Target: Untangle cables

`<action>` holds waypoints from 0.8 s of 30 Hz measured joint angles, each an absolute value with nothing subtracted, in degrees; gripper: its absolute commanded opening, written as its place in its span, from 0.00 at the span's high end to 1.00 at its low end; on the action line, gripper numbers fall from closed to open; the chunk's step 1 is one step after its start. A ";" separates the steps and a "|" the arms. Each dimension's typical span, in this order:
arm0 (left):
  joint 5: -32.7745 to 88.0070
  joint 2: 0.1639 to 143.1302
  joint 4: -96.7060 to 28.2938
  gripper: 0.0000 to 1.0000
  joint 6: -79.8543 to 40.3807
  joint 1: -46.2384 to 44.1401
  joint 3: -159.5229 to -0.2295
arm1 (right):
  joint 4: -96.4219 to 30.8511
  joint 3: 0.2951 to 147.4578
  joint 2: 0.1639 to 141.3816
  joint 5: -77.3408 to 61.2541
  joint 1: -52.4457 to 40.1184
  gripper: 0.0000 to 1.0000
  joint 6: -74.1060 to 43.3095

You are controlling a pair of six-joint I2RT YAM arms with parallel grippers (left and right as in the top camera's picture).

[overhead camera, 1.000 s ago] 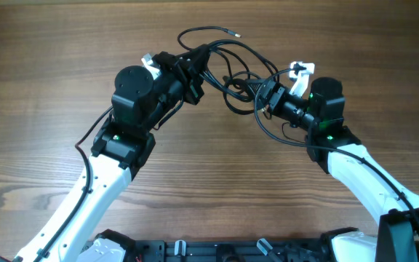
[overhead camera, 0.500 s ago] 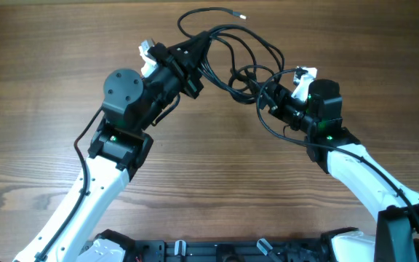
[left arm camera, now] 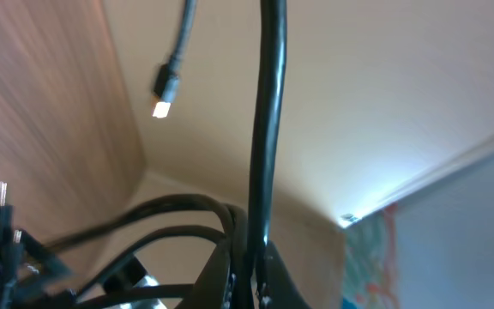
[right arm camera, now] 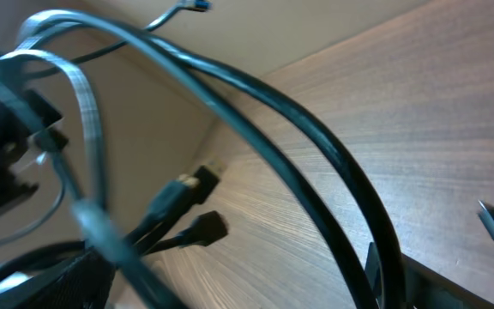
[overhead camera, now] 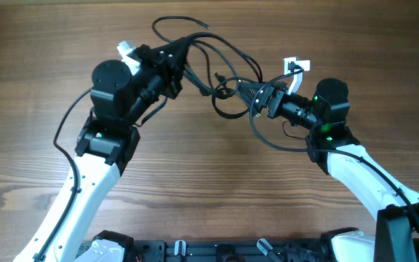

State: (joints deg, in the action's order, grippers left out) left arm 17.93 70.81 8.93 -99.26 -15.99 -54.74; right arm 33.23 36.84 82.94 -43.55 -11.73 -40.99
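while the left claw (overhead camera: 182,52) is pinched shut on the thin black tangled cables (left arm camera: 268,129) over the brown wooden surface (overhead camera: 209,182), the right claw (overhead camera: 252,93) stands spread around them

White arms (overhead camera: 86,195), black joints (overhead camera: 113,78), green lights (overhead camera: 324,129)

- No writing, brand, number or sign can be read in any of the views.
- The cables (left arm camera: 268,129) and the tabletop (overhead camera: 35,58) show no legible marks.
- A red and teal patch (left arm camera: 369,257) at the lower edge of the left wrist view is too blurred to make out.
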 measured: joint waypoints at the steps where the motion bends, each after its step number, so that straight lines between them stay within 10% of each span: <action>1: 17.93 70.81 7.84 0.96 -98.48 -15.07 -54.74 | 33.30 36.84 82.94 -43.83 -11.73 0.03 -39.55; 24: 17.91 70.81 -4.19 0.96 -96.01 -9.74 -54.76 | 48.77 36.82 82.91 -54.89 -15.97 0.04 -13.34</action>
State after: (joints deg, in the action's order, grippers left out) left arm 17.91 70.81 -4.19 -96.01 -9.74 -54.76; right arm 48.77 36.82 82.91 -54.89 -15.97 -13.34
